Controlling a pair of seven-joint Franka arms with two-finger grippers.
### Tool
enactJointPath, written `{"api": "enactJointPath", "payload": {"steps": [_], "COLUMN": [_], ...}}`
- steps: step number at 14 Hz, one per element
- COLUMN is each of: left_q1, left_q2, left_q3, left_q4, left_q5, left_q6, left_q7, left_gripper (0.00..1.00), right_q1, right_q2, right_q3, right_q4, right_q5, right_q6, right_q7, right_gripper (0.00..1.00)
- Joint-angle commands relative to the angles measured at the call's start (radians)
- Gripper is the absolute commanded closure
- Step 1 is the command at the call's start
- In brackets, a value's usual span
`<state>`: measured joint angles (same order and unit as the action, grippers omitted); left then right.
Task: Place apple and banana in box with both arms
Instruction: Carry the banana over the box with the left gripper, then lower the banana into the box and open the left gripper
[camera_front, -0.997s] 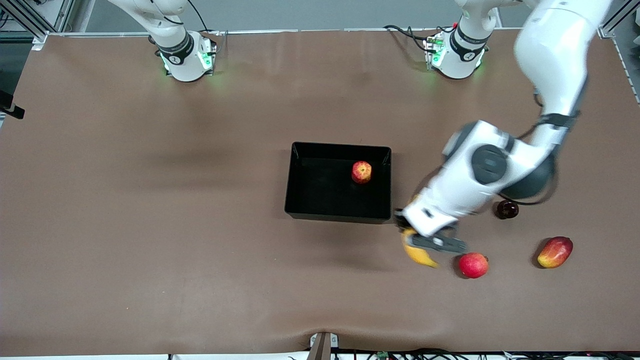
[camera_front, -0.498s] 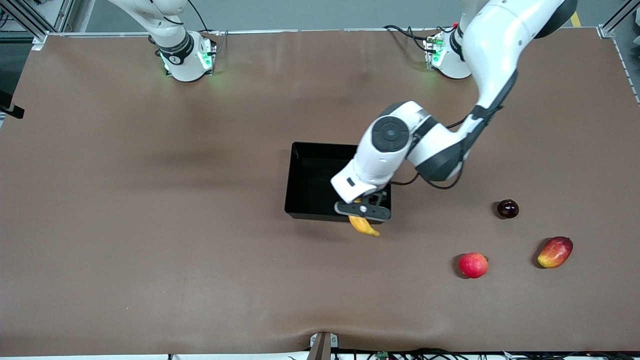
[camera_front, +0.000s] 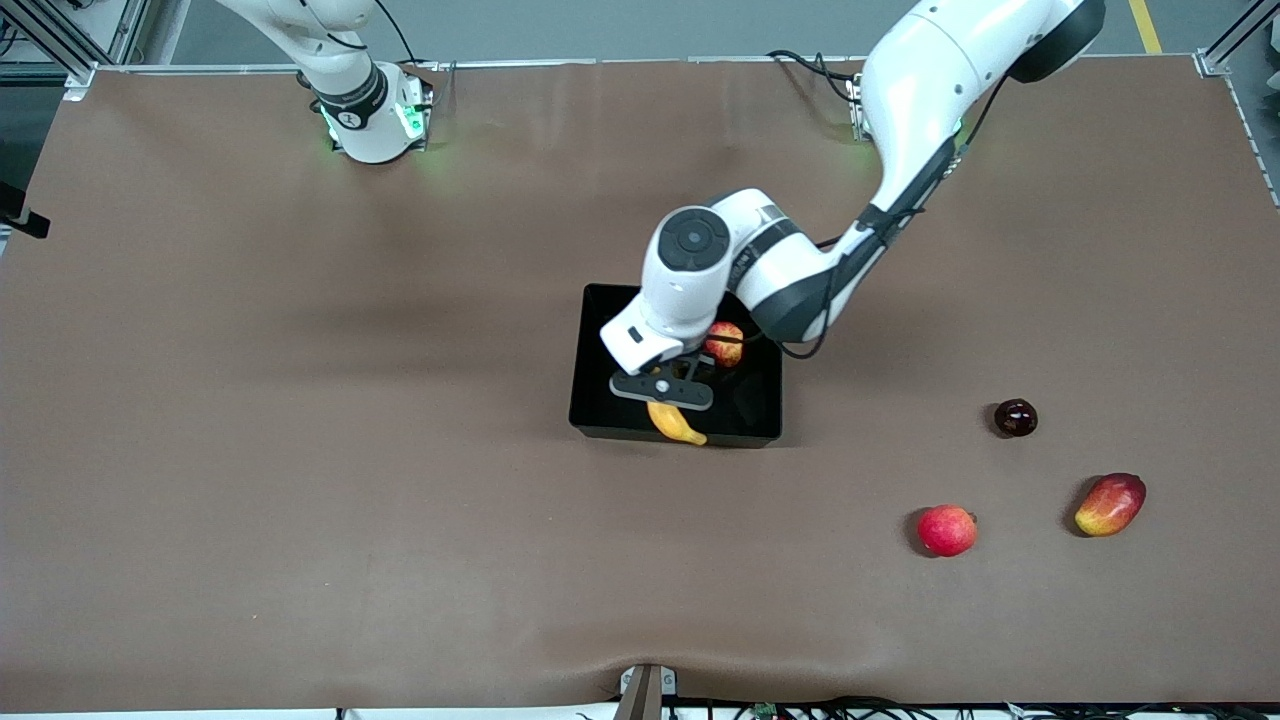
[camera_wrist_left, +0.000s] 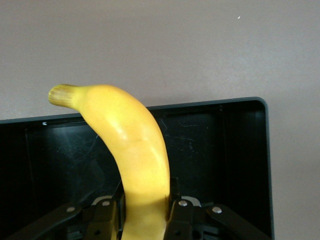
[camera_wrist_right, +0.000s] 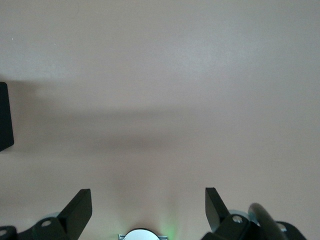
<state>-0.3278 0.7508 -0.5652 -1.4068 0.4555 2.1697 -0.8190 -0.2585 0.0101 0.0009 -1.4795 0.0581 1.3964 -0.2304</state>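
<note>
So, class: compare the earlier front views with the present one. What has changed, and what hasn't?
The left gripper, shut on the banana, carried it from above the table on the left arm's side to over the box. The apple stayed in the box; the right gripper waits, open.

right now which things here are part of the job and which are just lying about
Job: apple in the box; banana held by the left tool over the box; right tool waits, open.

Lying about: pinkish apple, mango, dark fruit, all on the table.
</note>
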Motion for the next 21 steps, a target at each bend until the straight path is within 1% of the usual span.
{"api": "enactJointPath", "payload": {"steps": [1,9,11,15,18,20,21], "left_q1": [-0.039,-0.102,-0.103,-0.103,-0.102,-0.106,-0.112], "left_q2": [0.019,0.073,0.091,0.130,0.163,0.174,0.180], "left_q3": [0.011,0.013,0.015,0.015,0.016,0.036,0.039], "left_q4": [0.005,-0.006,-0.006,-0.003,0.002,0.002,0.002], "left_q5": [0.074,0.083,0.089,0.137,0.137,0.137,0.135], "left_q6": [0.022,0.027,0.027,0.029,0.032,0.058,0.058], "left_q7": [-0.089,-0.120,-0.120,-0.121,-0.120,-0.123,-0.123], "left_gripper": [1.00,1.00,1.00,1.00,1.00,1.00,0.87], "right_q1": [-0.034,-0.036,-0.036,-0.036,-0.036,-0.036,-0.036], "right_q2": [0.004,0.004,0.005,0.005,0.005,0.005,0.005], "right_q3": [0.014,0.014,0.014,0.014,0.014,0.014,0.014], "right_q4": [0.008,0.008,0.008,0.008,0.008,0.008,0.008], "right_q5": [0.020,0.022,0.022,0.022,0.022,0.022,0.022], "right_q6": [-0.010,-0.010,-0.010,-0.010,-0.010,-0.010,-0.010], "right_q7": [-0.018,-0.018,-0.018,-0.020,-0.018,-0.018,-0.018], "right_gripper": [0.00,0.00,0.00,0.00,0.00,0.00,0.00]}}
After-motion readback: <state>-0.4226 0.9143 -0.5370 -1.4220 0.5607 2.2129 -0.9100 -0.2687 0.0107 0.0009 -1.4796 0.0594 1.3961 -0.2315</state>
